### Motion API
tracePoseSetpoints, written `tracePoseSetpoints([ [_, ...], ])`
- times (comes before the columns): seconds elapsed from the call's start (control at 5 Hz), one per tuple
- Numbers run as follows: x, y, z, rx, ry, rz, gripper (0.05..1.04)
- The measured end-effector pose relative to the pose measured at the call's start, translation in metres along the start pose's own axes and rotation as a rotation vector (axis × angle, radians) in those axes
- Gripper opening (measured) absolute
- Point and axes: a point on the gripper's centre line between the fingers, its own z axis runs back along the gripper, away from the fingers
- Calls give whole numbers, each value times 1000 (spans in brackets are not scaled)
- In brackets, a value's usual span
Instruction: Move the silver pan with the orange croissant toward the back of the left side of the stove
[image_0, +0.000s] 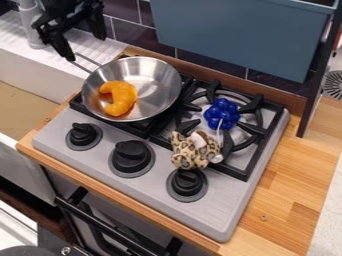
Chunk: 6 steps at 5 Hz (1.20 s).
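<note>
At the upper left, the black gripper (85, 47) hangs open with its fingers spread and nothing between them, close to the handle of a steel pan (152, 80). The pan sits on the left burner, and an orange crescent-shaped toy (121, 99) lies in it, towards its left side. On the right burner is a dark blue, lobed toy (222, 113). A leopard-spotted plush toy (192, 154) rests at the stove's front edge, just above the right knob and partly against the grate.
The grey stove top (220, 215) carries black knobs along its front. A wooden counter (284, 185) lies to the right, and a white sink (40, 70) to the left. Behind the stove stand a dark tiled wall and a blue-grey panel (234, 37).
</note>
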Motion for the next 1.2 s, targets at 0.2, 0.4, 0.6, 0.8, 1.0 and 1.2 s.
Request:
tracePoseSetpoints([
  [0.2,-17,-7,15,-10,39,-71,993],
  [0.4,-45,-15,21,-22,44,-336,993],
  [0.6,-70,-20,23,-43,30,-576,993],
  [0.8,-86,-19,20,-20,51,-748,993],
  [1.0,-93,-17,19,9,76,-825,993],
  [1.2,-95,-15,19,35,86,-872,993],
])
